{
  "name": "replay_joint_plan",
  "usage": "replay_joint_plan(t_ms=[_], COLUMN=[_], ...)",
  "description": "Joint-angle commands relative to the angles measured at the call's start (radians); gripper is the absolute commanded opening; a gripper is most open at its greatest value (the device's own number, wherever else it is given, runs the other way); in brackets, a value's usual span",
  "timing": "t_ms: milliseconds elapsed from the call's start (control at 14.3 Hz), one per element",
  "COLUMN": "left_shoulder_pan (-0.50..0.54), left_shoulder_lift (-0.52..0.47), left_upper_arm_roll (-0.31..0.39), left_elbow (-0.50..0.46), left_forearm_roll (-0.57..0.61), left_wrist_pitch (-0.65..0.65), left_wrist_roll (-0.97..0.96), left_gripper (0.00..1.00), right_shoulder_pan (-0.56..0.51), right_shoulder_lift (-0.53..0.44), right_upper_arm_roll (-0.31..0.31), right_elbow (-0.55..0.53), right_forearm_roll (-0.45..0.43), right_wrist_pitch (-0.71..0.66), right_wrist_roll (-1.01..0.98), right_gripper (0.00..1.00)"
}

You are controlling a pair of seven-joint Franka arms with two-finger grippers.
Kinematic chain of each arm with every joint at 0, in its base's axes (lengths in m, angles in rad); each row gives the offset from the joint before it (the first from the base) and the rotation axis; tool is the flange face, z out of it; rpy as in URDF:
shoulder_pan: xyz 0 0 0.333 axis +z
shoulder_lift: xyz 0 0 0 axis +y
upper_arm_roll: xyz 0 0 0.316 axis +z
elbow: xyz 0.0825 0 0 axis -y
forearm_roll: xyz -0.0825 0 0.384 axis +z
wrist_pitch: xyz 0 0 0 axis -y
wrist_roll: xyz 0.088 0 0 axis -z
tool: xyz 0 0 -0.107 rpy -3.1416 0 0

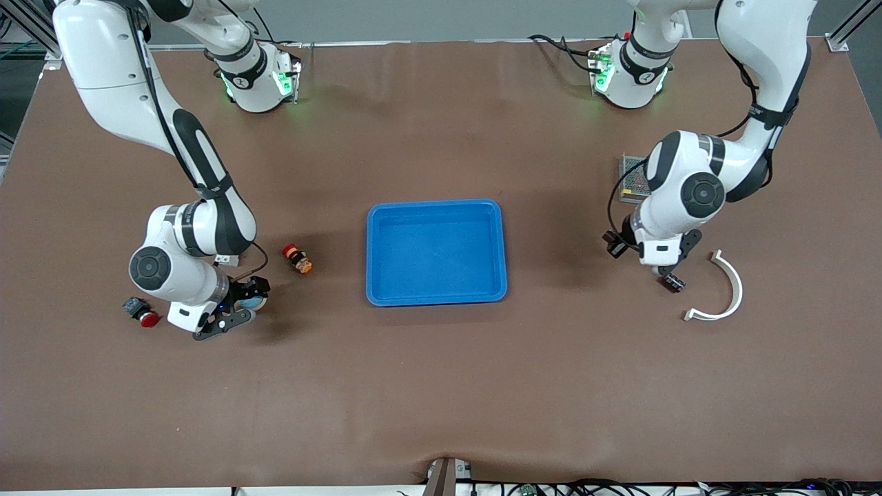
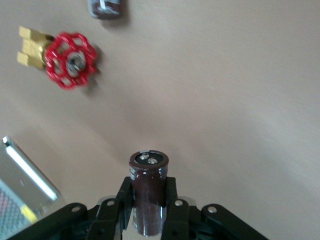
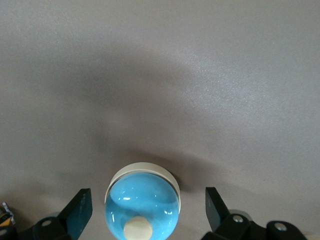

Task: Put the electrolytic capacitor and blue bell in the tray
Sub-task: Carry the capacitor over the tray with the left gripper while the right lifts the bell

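Observation:
The electrolytic capacitor [image 2: 148,192] is a dark brown cylinder with two metal terminals on its end. My left gripper [image 2: 149,189] is shut on its body. In the front view the gripper [image 1: 670,277] and capacitor [image 1: 676,282] are low over the table near the left arm's end. The blue bell [image 3: 142,205], a glossy light-blue dome on a white base, rests on the table between the fingers of my open right gripper [image 3: 147,209], which do not touch it. In the front view that gripper [image 1: 234,313] is over the bell [image 1: 255,302]. The bright-blue tray [image 1: 386,227] lies mid-table with nothing in it.
A red handwheel valve [image 2: 70,60] and a dark part [image 2: 105,7] lie near the capacitor. A white curved piece [image 1: 723,293] and a metal mesh box [image 1: 630,178] sit by the left arm. A red-orange button [image 1: 297,259] and a red-capped switch [image 1: 141,312] lie beside the right gripper.

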Motion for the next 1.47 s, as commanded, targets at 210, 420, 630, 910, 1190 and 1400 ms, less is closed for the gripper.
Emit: replay_joint_plan(t_ms=[210, 420, 630, 910, 1190, 1400], left_shoulder_pan=[-0.148, -0.223, -0.315, -0.4, -0.434, -0.449], left_shoulder_lift=[0.01, 0.013, 0.071, 0.173, 0.257, 0.28], left_upper_arm_roll=[-0.002, -0.002, -0.002, -0.002, -0.002, -0.002], left_elbow=[0.179, 0.21, 0.242, 0.333, 0.426, 0.446], left_forearm_roll=[-0.024, -0.027, -0.027, -0.027, -0.054, -0.112], left_wrist_pitch=[-0.175, -0.191, -0.189, -0.185, -0.16, -0.111], left_wrist_roll=[-0.153, -0.284, -0.468, -0.736, -0.894, -0.94], left_gripper=[0.0, 0.0, 0.0, 0.0, 0.0, 0.0], right_shoulder_pan=[-0.003, 0.0, -0.005, -0.006, -0.008, -0.008], right_shoulder_lift=[-0.007, -0.009, -0.009, -0.013, -0.016, -0.018], right_upper_arm_roll=[-0.001, -0.003, -0.001, -0.001, -0.001, 0.002], right_elbow=[-0.033, -0.068, -0.073, -0.085, -0.086, -0.085], right_forearm_roll=[0.019, 0.02, 0.02, 0.02, 0.02, 0.02], right_wrist_pitch=[0.028, 0.075, 0.075, 0.077, 0.075, 0.072], right_wrist_roll=[-0.013, -0.013, -0.013, -0.015, -0.013, -0.012], right_gripper=[1.0, 1.0, 1.0, 1.0, 1.0, 0.84])
